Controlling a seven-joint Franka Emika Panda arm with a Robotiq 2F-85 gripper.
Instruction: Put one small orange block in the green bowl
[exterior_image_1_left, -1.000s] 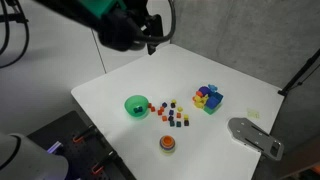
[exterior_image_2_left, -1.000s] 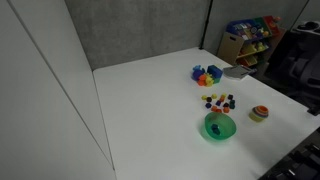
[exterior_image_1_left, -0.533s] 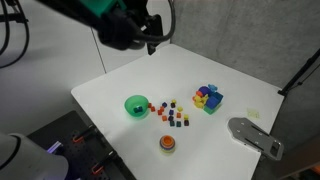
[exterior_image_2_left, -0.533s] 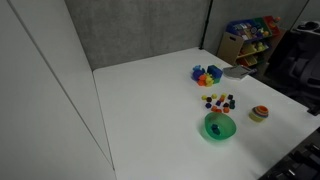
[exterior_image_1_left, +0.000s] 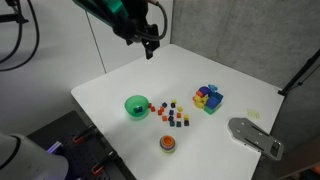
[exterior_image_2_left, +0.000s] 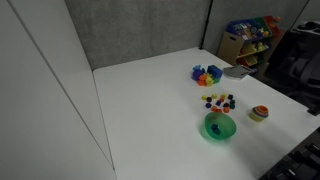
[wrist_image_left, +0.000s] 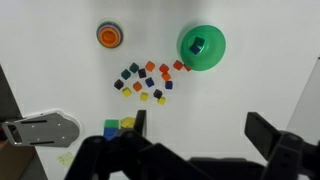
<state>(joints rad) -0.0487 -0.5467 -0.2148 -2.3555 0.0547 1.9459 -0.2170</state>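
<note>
Overhead, an open gripper hangs high above a table of toy blocks

From where I stand, the robot arm (exterior_image_1_left: 110, 12) reaches in from the upper left, and its gripper (exterior_image_1_left: 148, 47) hangs well above the far edge of the white table (exterior_image_1_left: 105, 92), touching nothing. In the wrist view the gripper (wrist_image_left: 200, 125) looks straight down, its two dark fingers (wrist_image_left: 140, 122) spread wide apart at the bottom of the picture.

The green bowl (wrist_image_left: 202, 46) sits at about one o'clock in the wrist view, with two dark cubes (wrist_image_left: 198, 44) lying inside it. A loose scatter of tiny cubes (wrist_image_left: 150, 82) lies on the table at the bowl's eight o'clock. The small orange block (wrist_image_left: 150, 66) rests at the upper edge of that scatter, near the bowl but outside it.

A stack of nested toy cups, orange-red on top, sits at eleven o'clock from the scatter. A grey metal plate (wrist_image_left: 40, 130) lies at eight o'clock. In both exterior views a clump of bigger blocks (exterior_image_1_left: 208, 97), yellow, blue and purple, stands beyond the cubes, apart from the bowl (exterior_image_2_left: 219, 126).
</note>
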